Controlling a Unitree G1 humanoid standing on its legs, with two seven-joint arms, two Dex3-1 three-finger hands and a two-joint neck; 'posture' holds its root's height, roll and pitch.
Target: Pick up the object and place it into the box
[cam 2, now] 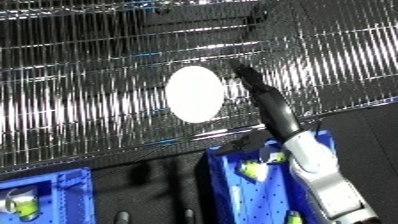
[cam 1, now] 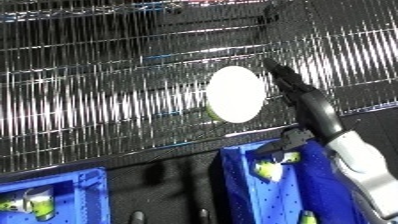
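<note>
The white disc [cam 1: 236,94] sits on the wire shelf [cam 1: 89,100], not yet picked up, with the right hand [cam 1: 298,92] reaching beside it, fingers straight and holding nothing, so lifting and dropping it into the blue bin [cam 1: 244,185] below remains.

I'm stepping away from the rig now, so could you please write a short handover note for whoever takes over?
Right hand: reaching up over the wire shelf, fingers straight beside the white round object; whether it touches cannot be told. No grasp yet.
Left hand: fingertips just in view at the bottom edge, open and empty.
The white round object lies on the shelf, with nothing curled around it.
Blue bin sits below the shelf under the right forearm; a second blue bin is at lower left. Both already hold small yellow-green items.
Done: approach only.
Left: grasp the object, lift it off the shelf, lower it into a bin.
</note>
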